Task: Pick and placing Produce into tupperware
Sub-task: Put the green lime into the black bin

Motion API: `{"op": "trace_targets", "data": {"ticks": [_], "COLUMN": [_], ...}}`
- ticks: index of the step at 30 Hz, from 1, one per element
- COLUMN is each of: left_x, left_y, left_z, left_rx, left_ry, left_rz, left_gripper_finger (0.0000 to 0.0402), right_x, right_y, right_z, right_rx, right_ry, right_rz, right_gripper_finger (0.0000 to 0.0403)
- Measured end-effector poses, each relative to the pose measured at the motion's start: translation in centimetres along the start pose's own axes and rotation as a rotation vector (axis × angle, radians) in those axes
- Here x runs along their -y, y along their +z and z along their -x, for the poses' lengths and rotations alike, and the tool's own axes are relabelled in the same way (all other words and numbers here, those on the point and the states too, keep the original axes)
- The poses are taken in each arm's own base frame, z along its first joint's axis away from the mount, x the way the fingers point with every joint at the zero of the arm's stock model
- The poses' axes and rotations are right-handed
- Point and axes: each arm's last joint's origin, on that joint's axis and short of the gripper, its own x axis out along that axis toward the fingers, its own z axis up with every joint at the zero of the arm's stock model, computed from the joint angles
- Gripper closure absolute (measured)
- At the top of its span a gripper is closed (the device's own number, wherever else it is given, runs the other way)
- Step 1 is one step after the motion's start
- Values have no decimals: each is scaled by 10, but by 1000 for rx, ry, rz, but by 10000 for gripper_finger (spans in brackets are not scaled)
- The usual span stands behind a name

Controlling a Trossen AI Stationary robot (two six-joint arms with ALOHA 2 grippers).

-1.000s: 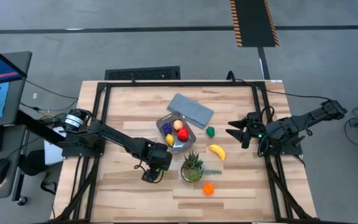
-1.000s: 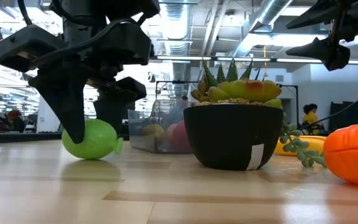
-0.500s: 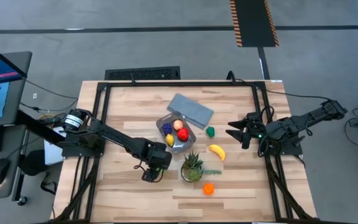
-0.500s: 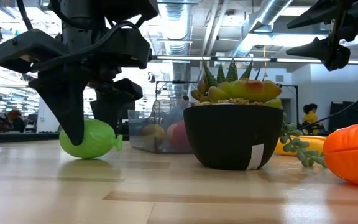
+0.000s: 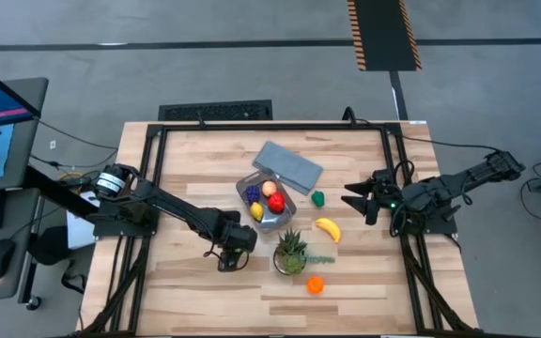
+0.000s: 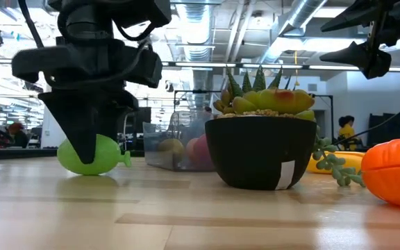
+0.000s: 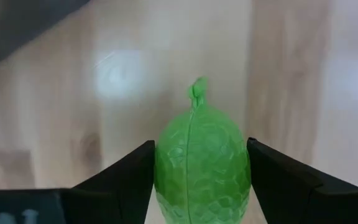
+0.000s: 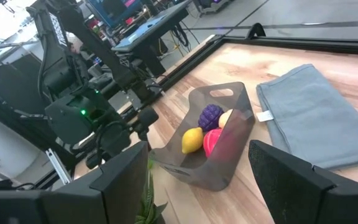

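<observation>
A pale wooden worktop (image 5: 186, 169) framed by dark rails is seen from above, with a grey floor around it and a workshop room visible beyond in the low view. Near the middle of the worktop, the tupperware (image 5: 268, 200) is set, with purple, yellow, red and orange produce already inside. Beside it, toward the far edge, a grey-blue cloth (image 5: 287, 165) is laid flat. A potted plant (image 5: 290, 253) stands toward the near edge.

The left gripper (image 5: 230, 259) is lowered close to the near edge, just beside the plant. In the left wrist view, a green fruit (image 7: 202, 163) is seen between its fingers (image 7: 114, 180), which press narrowly against both sides; the fruit's long axis runs straight ahead, stem tip pointing away. It still rests on the wood in the low view. The tub lies from here toward the centre, with the plant off to the right.

The right gripper (image 5: 357, 199) hangs spread wide near the right edge; a small green piece (image 5: 318, 198), a banana (image 5: 327, 228) and an orange piece (image 5: 315, 284) lie nearer to it.
</observation>
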Motion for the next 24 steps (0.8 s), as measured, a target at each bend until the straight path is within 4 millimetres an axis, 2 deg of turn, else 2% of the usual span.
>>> {"op": "trace_targets", "data": {"ticks": [5,12,18,24], "left_x": [-2,-3,-4,-7], "left_y": [-3,-4,-5,-10], "left_z": [0,7,21,48], "left_rx": [-23,0,35,97], "left_ry": [37,57,46,83], "left_rz": [79,109,123,153], "left_gripper_finger": [167,190,184,186], "right_x": [0,0,0,0], "right_y": [0,0,0,0], "right_z": [0,0,0,0], "right_rx": [0,-2,-3,-3], "right_ry": [0,3,3,3], "right_rz": [0,0,0,0], "right_gripper_finger": [101,101,101,101]}}
